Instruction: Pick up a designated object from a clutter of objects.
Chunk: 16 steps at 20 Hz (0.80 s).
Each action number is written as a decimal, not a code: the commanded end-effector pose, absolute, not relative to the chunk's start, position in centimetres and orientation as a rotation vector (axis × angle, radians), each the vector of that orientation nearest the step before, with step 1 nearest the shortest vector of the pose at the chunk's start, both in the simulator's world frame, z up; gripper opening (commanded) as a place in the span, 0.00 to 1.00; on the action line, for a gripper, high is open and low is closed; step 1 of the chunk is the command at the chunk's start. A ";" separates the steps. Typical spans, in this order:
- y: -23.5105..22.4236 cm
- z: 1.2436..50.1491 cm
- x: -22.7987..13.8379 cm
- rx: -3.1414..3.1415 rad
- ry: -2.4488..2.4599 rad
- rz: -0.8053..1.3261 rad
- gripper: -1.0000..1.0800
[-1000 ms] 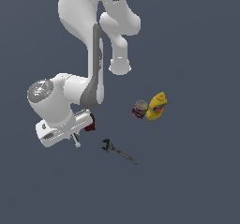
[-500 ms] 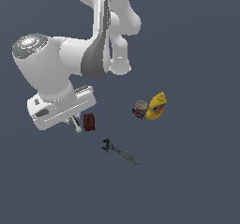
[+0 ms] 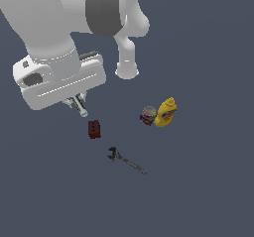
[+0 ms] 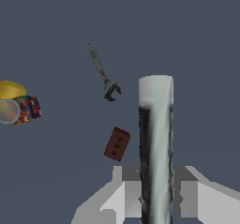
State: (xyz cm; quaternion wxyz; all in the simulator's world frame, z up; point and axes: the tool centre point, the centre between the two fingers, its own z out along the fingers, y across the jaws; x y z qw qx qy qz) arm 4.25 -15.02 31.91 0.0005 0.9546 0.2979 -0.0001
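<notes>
You see the whitish pen-like stick clamped between the two fingers of the hand, lifted above the surface. Below it lie the brown-red block and the dark wrench, with can and mustard bottle further away.

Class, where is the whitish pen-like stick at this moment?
The stick is clamped between the fingers of the gripper, lifted off the surface above the brown-red block, toward the exterior view's left of the wrench.
</notes>
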 end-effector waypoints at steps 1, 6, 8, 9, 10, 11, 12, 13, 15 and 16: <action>-14.4 34.4 3.9 2.999 0.936 -0.002 0.00; -13.5 38.3 3.5 3.000 0.934 0.000 0.00; -13.3 39.4 3.4 3.000 0.933 0.000 0.00; -13.2 39.8 3.4 3.000 0.933 0.000 0.00; -13.1 40.2 3.4 3.000 0.933 0.000 0.00; -13.1 40.6 3.3 3.000 0.932 0.000 0.00; -13.0 40.9 3.3 3.000 0.932 0.000 0.00; -13.0 41.1 3.3 3.000 0.932 0.000 0.00; -12.9 41.4 3.3 3.000 0.932 0.000 0.00; -12.9 41.5 3.3 3.000 0.931 0.000 0.00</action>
